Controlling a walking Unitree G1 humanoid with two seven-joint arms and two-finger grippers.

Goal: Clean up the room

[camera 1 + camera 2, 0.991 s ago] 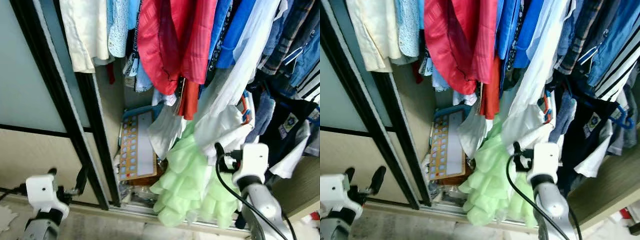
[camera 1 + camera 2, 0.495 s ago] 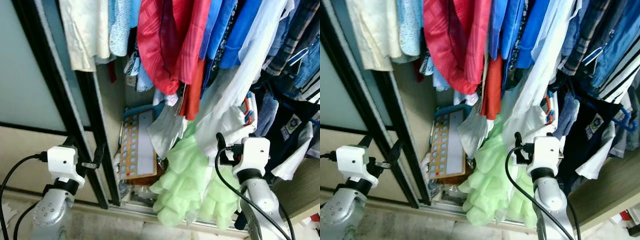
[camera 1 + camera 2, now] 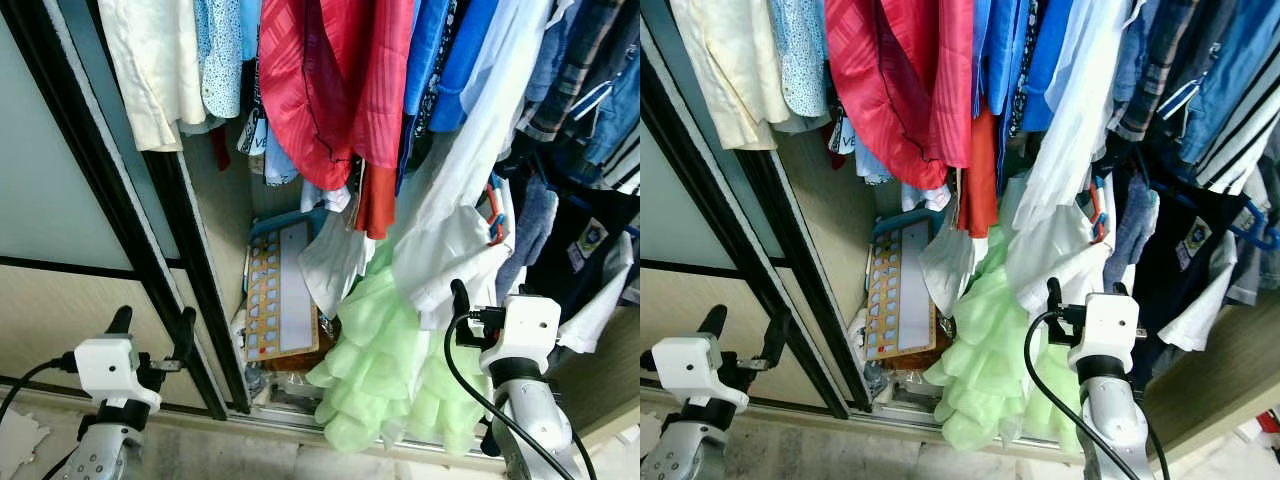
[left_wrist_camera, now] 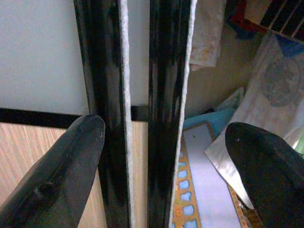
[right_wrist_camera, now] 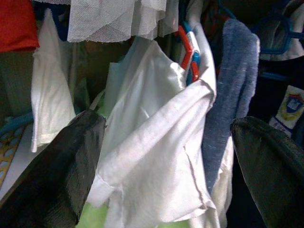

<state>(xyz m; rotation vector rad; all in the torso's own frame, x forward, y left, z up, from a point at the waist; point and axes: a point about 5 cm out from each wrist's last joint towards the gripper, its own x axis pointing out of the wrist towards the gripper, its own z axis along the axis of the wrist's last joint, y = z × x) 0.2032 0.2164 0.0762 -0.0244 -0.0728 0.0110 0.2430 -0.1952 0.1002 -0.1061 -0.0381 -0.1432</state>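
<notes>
I had the robot facing an open wardrobe packed with hanging clothes. My left claw (image 3: 150, 330) was raised low on the left, its two black fingers (image 4: 57, 175) spread apart, right in front of the black frame of the sliding door (image 3: 150, 210); through the left wrist camera the door's two dark uprights stood between the fingers, though I could not tell if they touched. My right claw (image 5: 166, 156) was up in front of the clothes on the right, its fingers also apart and holding nothing, pointed at a white shirt (image 5: 156, 156) that hung crumpled from a red and blue hanger (image 5: 187, 52), with a blue towel-like piece (image 5: 230, 90) just beside it. Below the shirt a pale green ruffled garment (image 3: 385, 370) drooped down to the wardrobe's bottom rail. A red shirt (image 3: 330, 90) hung above, a cream one (image 3: 150, 70) at the left end. Deep inside, an orange-and-white board with rows of blue dots (image 3: 280, 295) leaned against the back.
</notes>
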